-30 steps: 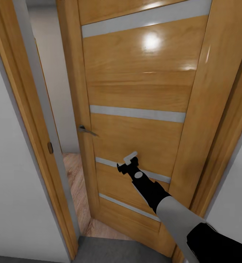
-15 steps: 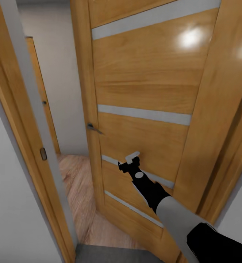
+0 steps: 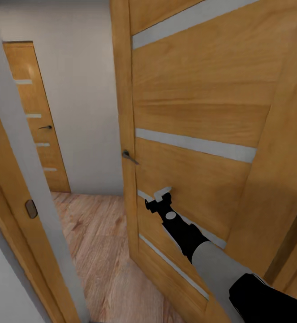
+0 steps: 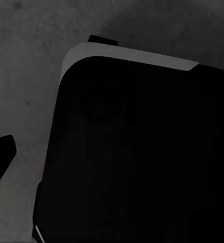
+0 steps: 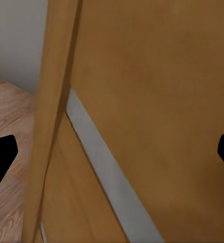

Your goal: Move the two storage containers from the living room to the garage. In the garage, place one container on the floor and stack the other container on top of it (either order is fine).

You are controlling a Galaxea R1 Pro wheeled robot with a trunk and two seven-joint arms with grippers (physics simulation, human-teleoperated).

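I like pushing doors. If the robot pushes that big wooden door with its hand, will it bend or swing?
The door will probably swing, not bend: it looks like a stiff wooden slab, already standing partly open. It may be slippery, since its surface looks glossy, so the right gripper at its lower panel could slide. It looks heavy, so expect a slow swing.

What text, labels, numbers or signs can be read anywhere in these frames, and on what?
None: no readable text in any view.
The open door bears plain grey strips and a handle, no lettering.
The far door, the wall and the wood floor are unmarked.
The right gripper and its arm carry no label.
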